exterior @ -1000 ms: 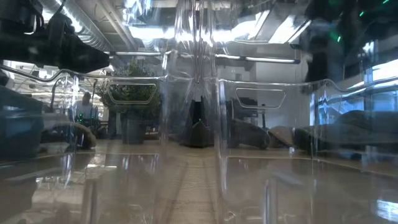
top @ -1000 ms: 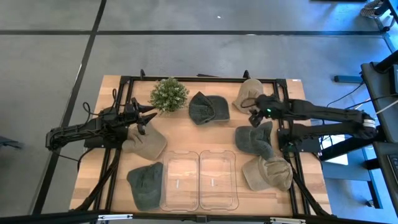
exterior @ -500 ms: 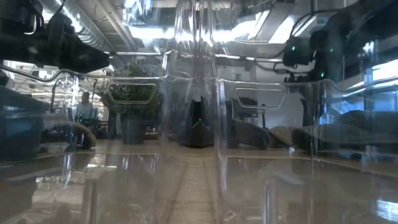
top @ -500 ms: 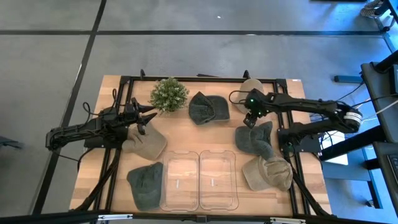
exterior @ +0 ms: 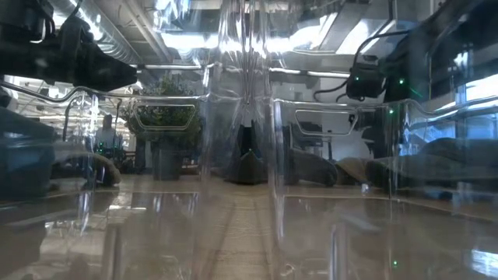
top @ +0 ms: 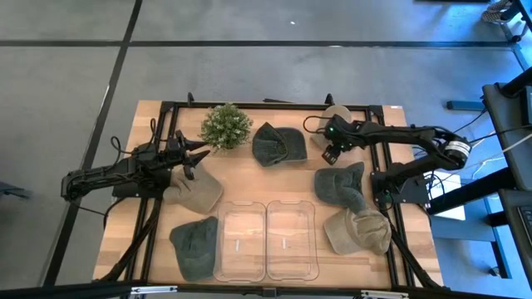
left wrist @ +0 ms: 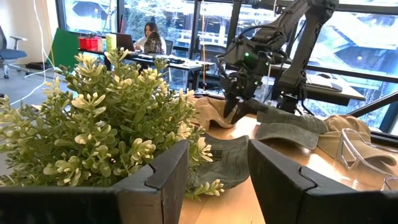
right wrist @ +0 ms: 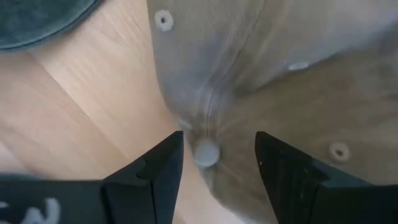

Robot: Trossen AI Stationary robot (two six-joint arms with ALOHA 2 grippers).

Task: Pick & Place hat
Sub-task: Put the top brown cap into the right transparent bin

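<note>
Several hats lie flat on the wooden table. My right gripper (top: 329, 155) points steeply down, open, just over the near edge of the tan hat (top: 336, 117) at the table's far right. In the right wrist view its fingers stand either side of that hat's crown button (right wrist: 205, 151), without touching the tan cloth (right wrist: 280, 81). My left gripper (top: 202, 154) waits open and level at the table's left, facing the potted plant (top: 226, 125).
A dark green hat (top: 278, 143) lies left of the tan one, another dark hat (top: 341, 184) just nearer, and a tan hat (top: 357, 231) at the near right. Two clear bins (top: 266, 239) stand at the near middle. Two more hats (top: 193, 191) (top: 195, 245) lie at the left.
My right gripper has come down toward the far-right tan hat, shifting a little toward the table's left as its arm swung toward the far edge, and has tipped more steeply downward. Its fingers have stayed open. No hat has moved.
</note>
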